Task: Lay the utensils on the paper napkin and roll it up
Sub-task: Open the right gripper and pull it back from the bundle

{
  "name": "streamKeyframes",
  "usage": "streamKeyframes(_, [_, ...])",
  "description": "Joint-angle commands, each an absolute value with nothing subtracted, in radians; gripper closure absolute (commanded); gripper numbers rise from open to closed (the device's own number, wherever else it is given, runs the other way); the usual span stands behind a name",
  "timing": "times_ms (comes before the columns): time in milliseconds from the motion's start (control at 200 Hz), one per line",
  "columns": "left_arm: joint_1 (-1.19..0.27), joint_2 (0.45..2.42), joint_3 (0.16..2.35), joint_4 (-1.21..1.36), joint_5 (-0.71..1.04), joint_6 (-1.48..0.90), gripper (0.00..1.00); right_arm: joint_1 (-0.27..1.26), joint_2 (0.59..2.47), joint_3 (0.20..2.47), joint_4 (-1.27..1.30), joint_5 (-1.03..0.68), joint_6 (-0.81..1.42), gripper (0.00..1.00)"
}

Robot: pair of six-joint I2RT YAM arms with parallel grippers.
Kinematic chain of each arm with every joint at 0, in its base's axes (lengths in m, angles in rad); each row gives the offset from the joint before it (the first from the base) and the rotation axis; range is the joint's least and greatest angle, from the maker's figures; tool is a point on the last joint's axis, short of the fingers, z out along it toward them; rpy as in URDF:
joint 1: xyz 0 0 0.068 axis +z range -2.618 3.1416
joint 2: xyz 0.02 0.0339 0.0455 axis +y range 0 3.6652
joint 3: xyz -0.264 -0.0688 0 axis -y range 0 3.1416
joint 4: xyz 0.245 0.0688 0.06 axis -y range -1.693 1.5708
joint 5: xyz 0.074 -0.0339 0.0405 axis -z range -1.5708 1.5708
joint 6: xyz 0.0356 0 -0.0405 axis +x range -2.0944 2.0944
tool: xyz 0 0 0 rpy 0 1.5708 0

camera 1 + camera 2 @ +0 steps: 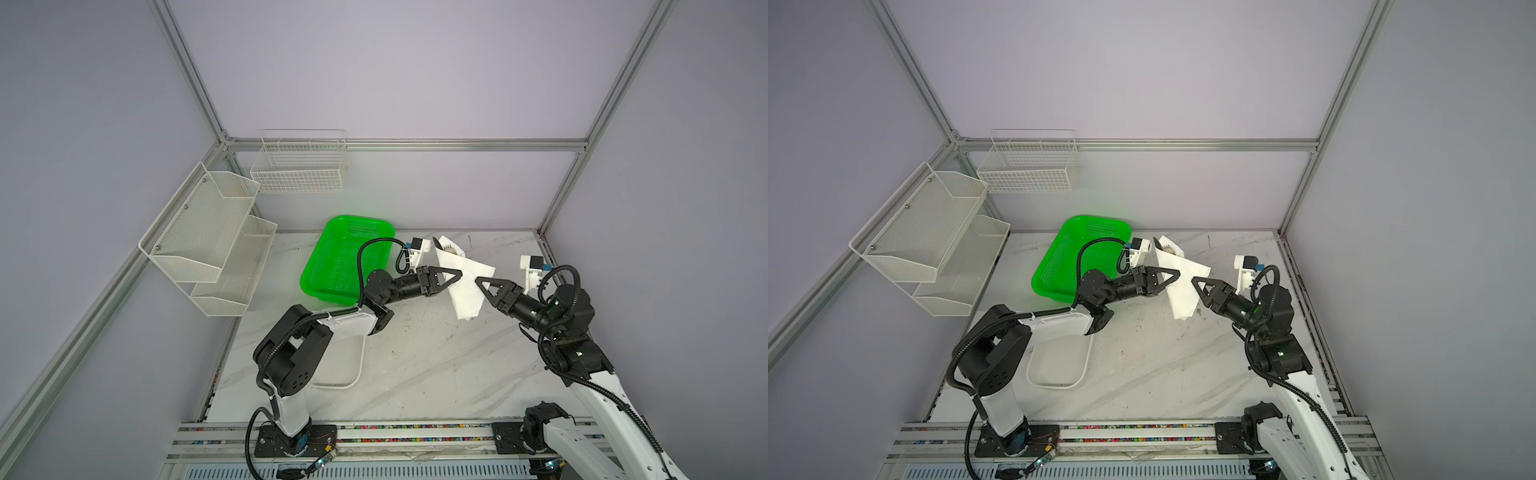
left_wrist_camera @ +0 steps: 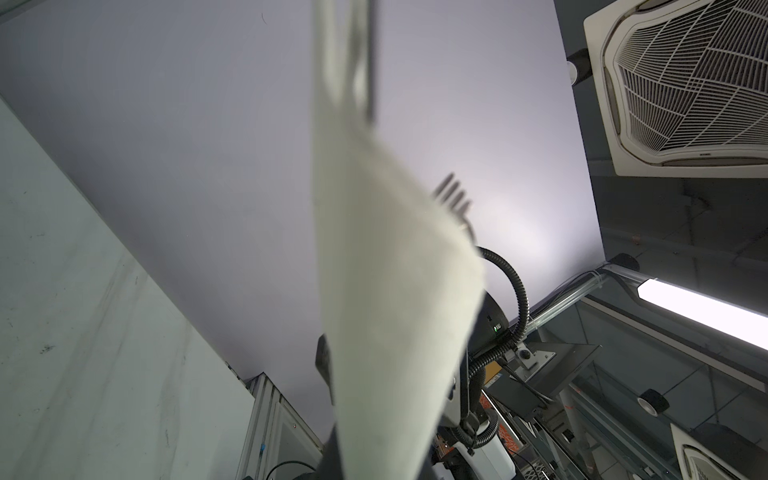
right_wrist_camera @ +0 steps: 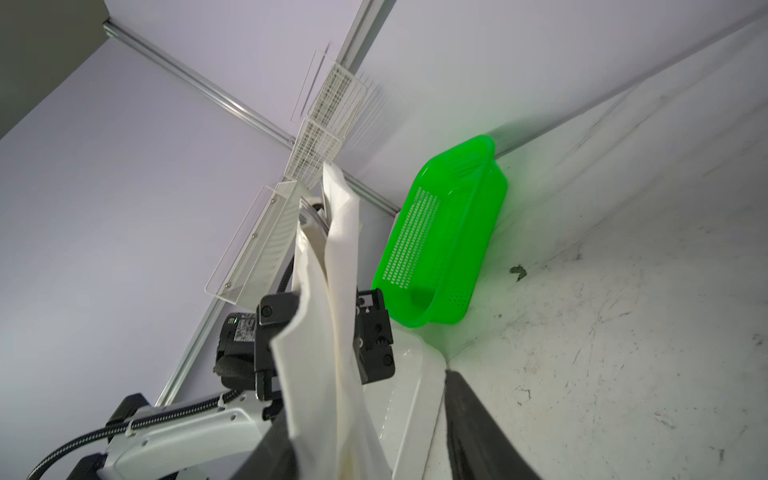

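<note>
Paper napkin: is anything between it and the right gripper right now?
Nothing visible does. The paper napkin, held up off the table by the left gripper, hangs inside the open right gripper; no other object sits between them.

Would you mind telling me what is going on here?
The left hand is shut on the paper napkin, holding it above the table with the utensils loosely wrapped inside; fork tines poke out. The right hand is open right beside the napkin, which looks only loosely rolled.
</note>
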State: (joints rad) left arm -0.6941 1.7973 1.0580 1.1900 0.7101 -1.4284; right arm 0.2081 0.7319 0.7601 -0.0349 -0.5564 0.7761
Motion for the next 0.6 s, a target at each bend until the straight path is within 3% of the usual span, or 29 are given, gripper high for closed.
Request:
streamKeyframes(0, [-0.683, 1.733, 1.033, 1.276, 0.694, -1.400, 0.93, 0.210, 0.672, 0.881, -0.267, -0.313, 0.701, 0.48])
streamKeyframes(110, [-0.673, 1.722, 1.025, 1.260, 0.696, -1.389, 0.93, 0.209, 0.627, 0.971, -0.332, -0.282, 0.652, 0.47])
streamKeyframes(340, [-0.668, 1.694, 1.030, 1.154, 0.704, -1.325, 0.93, 0.211, 0.743, 1.090, -0.316, -0.711, 0.594, 0.61])
streamKeyframes(595, [-0.669, 1.695, 1.032, 1.160, 0.703, -1.328, 0.93, 0.211, 0.770, 1.092, -0.301, -0.724, 0.624, 0.63])
